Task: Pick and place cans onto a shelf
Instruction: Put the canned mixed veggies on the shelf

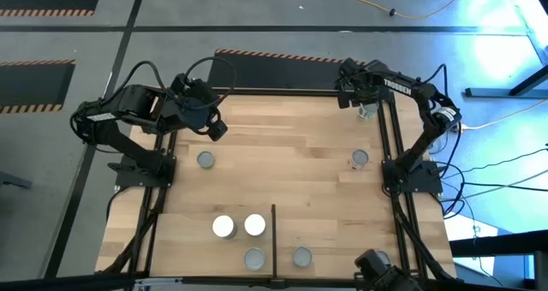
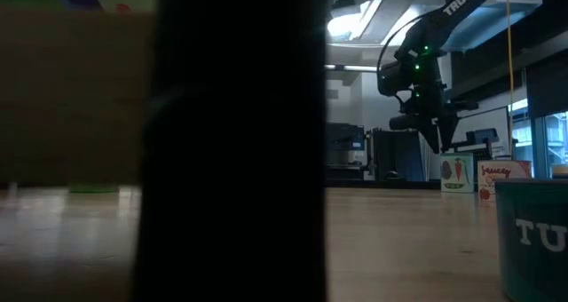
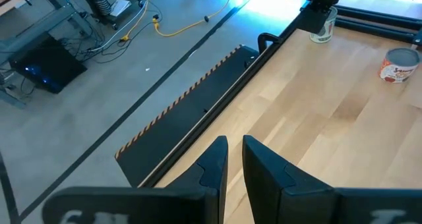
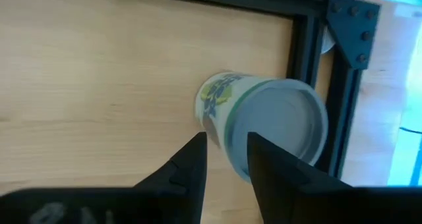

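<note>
A can (image 4: 264, 122) with a grey top and a green-printed white label stands upright on the wood in the table's far right corner, beside the black frame (image 4: 304, 46). My right gripper (image 4: 225, 140) hangs open above it (image 1: 364, 103), pointing steeply down and touching nothing. My left gripper (image 3: 235, 145) is raised over the far left of the table (image 1: 216, 128), its fingers a narrow gap apart and empty. Two white-topped cans (image 1: 223, 226) (image 1: 254, 225) and two grey-topped ones (image 1: 254, 258) (image 1: 301, 257) stand by the shelf's divider bar (image 1: 274, 235).
Two more cans stand loose on the wood, one at mid left (image 1: 205, 160) and one at mid right (image 1: 360, 158). Black frame rails (image 1: 394, 154) run along both sides. In the low view a dark upright shape (image 2: 235, 142) blocks the middle, with a teal can (image 2: 532, 240) at the right.
</note>
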Robot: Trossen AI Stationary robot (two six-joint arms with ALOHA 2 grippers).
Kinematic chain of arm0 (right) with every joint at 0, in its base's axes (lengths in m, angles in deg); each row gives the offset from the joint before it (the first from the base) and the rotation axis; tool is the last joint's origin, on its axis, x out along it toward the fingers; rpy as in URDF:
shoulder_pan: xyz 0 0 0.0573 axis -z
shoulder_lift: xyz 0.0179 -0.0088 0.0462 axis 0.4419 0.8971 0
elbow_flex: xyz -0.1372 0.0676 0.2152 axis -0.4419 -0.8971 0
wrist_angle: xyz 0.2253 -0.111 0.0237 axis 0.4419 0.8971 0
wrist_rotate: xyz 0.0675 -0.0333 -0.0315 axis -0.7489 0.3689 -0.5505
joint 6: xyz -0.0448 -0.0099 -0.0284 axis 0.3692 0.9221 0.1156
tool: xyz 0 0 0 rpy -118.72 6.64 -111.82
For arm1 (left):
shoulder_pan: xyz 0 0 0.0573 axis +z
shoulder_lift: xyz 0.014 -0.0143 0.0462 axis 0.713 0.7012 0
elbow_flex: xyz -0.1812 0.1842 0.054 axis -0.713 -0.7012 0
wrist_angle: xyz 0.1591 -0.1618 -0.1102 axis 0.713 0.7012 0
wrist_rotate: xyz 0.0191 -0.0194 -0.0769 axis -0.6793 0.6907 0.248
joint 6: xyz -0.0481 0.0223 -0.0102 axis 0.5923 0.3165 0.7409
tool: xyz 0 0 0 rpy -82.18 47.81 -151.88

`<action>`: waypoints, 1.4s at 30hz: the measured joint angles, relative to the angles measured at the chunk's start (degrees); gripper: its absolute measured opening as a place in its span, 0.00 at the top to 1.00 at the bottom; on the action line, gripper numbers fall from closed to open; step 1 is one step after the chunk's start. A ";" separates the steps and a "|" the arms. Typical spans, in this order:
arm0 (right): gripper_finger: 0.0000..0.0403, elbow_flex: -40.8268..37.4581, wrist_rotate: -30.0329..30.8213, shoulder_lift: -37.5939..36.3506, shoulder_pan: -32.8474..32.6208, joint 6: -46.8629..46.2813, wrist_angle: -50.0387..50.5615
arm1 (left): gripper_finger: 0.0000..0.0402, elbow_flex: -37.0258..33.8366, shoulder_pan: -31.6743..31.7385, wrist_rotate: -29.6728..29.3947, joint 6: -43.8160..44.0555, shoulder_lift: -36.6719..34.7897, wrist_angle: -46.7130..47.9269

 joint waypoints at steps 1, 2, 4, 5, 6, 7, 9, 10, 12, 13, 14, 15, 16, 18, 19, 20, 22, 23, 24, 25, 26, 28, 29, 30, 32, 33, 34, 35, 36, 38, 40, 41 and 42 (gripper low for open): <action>0.73 0.00 -0.71 0.00 0.18 0.04 0.00 | 0.90 0.00 0.00 0.00 0.01 0.00 0.00; 0.73 0.00 -1.60 0.00 0.40 0.04 0.00 | 0.90 0.00 0.00 0.01 -0.01 0.00 0.00; 0.73 -0.16 -2.43 0.00 0.79 0.10 -0.22 | 0.90 0.00 0.00 0.01 -0.01 0.00 0.00; 0.73 -0.38 -2.55 0.00 0.95 0.21 -0.24 | 0.90 0.00 0.00 -0.01 -0.01 0.00 0.00; 0.73 -0.72 -2.54 0.00 1.12 0.28 -0.20 | 0.90 0.00 0.00 0.00 -0.01 0.00 0.00; 0.73 -1.08 -2.57 0.00 1.27 0.28 -0.20 | 0.90 0.00 0.00 0.01 -0.01 0.00 0.00; 0.73 -1.73 -2.58 0.00 1.67 0.26 -0.33 | 0.90 0.00 0.00 0.01 -0.01 0.00 0.00; 0.73 -2.20 -2.64 0.00 1.89 0.28 -0.49 | 0.90 0.00 0.00 -0.01 -0.01 0.00 0.00; 0.73 -3.08 -2.73 -0.01 2.24 0.41 -0.85 | 0.90 0.00 0.00 0.01 -0.01 0.00 0.00; 0.73 -3.49 -2.68 -0.13 2.36 0.44 -1.14 | 0.90 0.00 0.00 -0.01 -0.01 0.00 0.00; 0.73 -3.91 -2.46 -0.19 2.41 0.49 -1.33 | 0.90 0.00 0.00 -0.01 -0.01 0.00 0.00; 0.73 -4.26 -2.31 -0.22 2.49 0.51 -1.55 | 0.90 0.00 -0.01 -0.01 -0.01 0.00 0.00; 0.73 -4.53 -2.30 -0.28 2.55 0.50 -1.69 | 0.90 0.00 0.00 -0.01 -0.01 0.00 0.00; 0.73 -4.57 -2.30 -0.28 2.60 0.75 -1.68 | 0.90 0.00 -0.01 -0.01 -0.01 0.00 0.00; 0.73 -4.43 -2.34 -0.28 2.58 1.50 -1.68 | 0.90 0.00 -0.01 -0.01 -0.01 0.00 0.00; 0.73 -4.19 -2.43 -0.22 2.58 1.79 -1.60 | 0.90 0.00 0.00 -0.01 -0.01 0.00 0.00; 0.74 -3.82 -2.82 -0.13 2.65 2.01 -1.39 | 0.90 0.00 -0.02 -0.01 -0.01 0.00 -0.01; 0.76 -3.72 -3.03 -0.13 2.65 2.56 -1.38 | 0.90 0.00 0.00 -0.01 -0.01 0.00 -0.02; 0.79 -3.69 -3.17 -0.13 2.65 3.48 -1.39 | 0.90 0.00 -0.02 -0.01 -0.01 0.00 -0.01; 0.82 -3.67 -3.24 -0.12 2.65 4.71 -1.47 | 0.90 0.00 -0.02 0.00 -0.01 0.00 -0.02; 0.86 -3.68 -3.29 -0.11 2.64 5.97 -1.60 | 0.90 0.00 -0.02 -0.01 -0.01 0.00 0.00; 0.94 -3.72 -3.09 -0.11 2.61 8.08 -2.04 | 0.90 0.00 -0.02 0.00 -0.01 0.00 -0.01; 0.96 -3.76 -3.28 -0.13 2.63 9.00 -2.23 | 0.90 0.00 -0.02 -0.01 -0.01 0.00 0.00; 0.97 -3.80 -3.34 -0.15 2.62 9.21 -2.27 | 0.90 0.00 -0.02 0.00 -0.01 0.00 -0.02; 0.97 -3.80 -3.19 -0.14 2.58 9.49 -2.29 | 0.90 0.00 -0.02 -0.01 -0.01 0.00 0.00; 0.97 -3.80 -3.10 -0.13 2.58 9.84 -2.29 | 0.90 0.00 -0.02 0.01 -0.01 0.00 -0.02; 0.97 -3.81 -3.05 -0.13 2.60 10.65 -2.29 | 0.90 0.00 -0.02 0.01 -0.01 0.00 -0.02; 0.98 -3.82 -2.98 -0.13 2.58 11.19 -2.29 | 0.90 0.00 -0.02 0.01 -0.01 0.02 -0.02; 0.98 -3.82 -2.97 -0.13 2.57 11.92 -2.29 | 0.90 0.00 -0.02 0.01 -0.01 0.02 0.00; 0.98 -3.48 -2.99 -0.06 2.28 12.33 -1.71 | 0.90 0.00 -0.02 0.01 -0.01 0.02 -0.02; 0.98 -2.67 -3.03 0.18 1.91 13.35 -0.81 | 0.90 0.00 -0.02 0.01 -0.01 0.02 -0.02; 0.98 -2.10 -3.25 0.24 1.70 13.67 -0.20 | 0.90 0.00 -0.02 0.01 -0.01 0.02 -0.01; 0.98 -1.30 -3.45 0.24 1.60 13.88 0.13 | 0.90 0.00 -0.02 0.01 -0.01 0.02 0.00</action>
